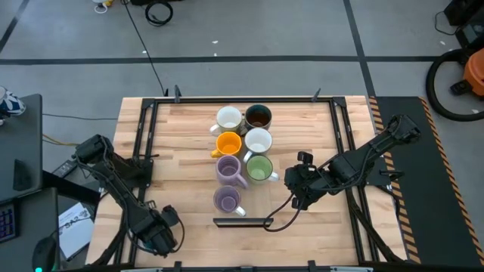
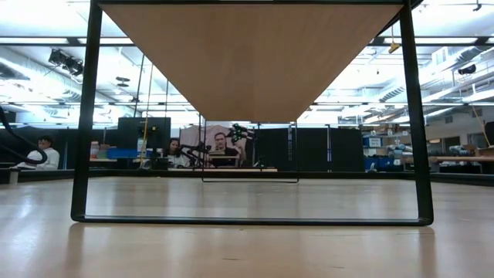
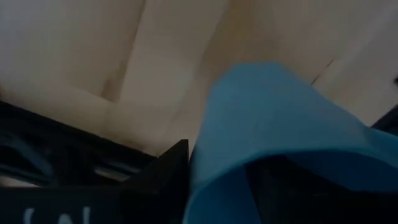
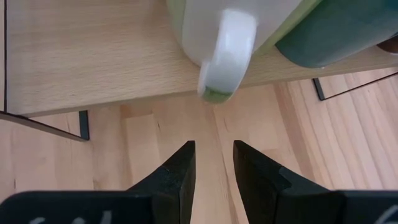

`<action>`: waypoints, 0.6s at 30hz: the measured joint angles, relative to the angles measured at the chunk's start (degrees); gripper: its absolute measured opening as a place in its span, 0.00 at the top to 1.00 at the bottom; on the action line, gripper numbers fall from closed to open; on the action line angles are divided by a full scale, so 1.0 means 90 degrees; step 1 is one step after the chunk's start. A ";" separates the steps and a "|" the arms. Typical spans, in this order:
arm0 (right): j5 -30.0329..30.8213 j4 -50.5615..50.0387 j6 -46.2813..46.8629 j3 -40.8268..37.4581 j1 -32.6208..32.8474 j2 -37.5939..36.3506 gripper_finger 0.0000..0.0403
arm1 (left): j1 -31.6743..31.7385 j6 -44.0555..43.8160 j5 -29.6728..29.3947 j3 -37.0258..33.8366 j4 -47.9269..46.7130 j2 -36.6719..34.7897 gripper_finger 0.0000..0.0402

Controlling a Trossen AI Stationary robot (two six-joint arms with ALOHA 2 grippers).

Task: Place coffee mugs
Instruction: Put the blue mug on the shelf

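Observation:
Seven coffee mugs stand upright in two rows in the middle of the table: white [image 1: 228, 119], dark [image 1: 258, 116], orange [image 1: 228, 143], white [image 1: 258, 140], lavender [image 1: 229, 168], green [image 1: 259, 168] and lavender [image 1: 226, 199]. My left gripper [image 1: 159, 230] points down at the near left corner and hides what is under it in the high view. Its wrist view is filled by a light blue mug [image 3: 280, 118], with one dark finger [image 3: 166, 171] just outside the mug's wall. My right gripper [image 4: 214, 165] hovers open, empty, just right of the green mug's handle [image 4: 225, 53]. My left gripper comes at the light blue mug from above, pointing down, with one finger outside the wall near the rim [image 3: 205, 186]. The other finger shows dark inside the mug's opening. Whether any finger touches the mug, I cannot tell.
A black frame [image 1: 145, 128] runs around the wooden tabletop. A flat black bar [image 1: 242, 221] lies near the front edge, with a cable curving to the right arm. Bare wood lies right of the near lavender mug [image 1: 261, 200]. People sit in the room beyond [image 2: 224, 150].

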 joint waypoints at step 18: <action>-0.0002 0.0426 0.0068 0.0000 0.0001 -0.0001 0.72 | 0.0163 -0.1394 -0.0249 0.0007 0.0954 0.0000 0.90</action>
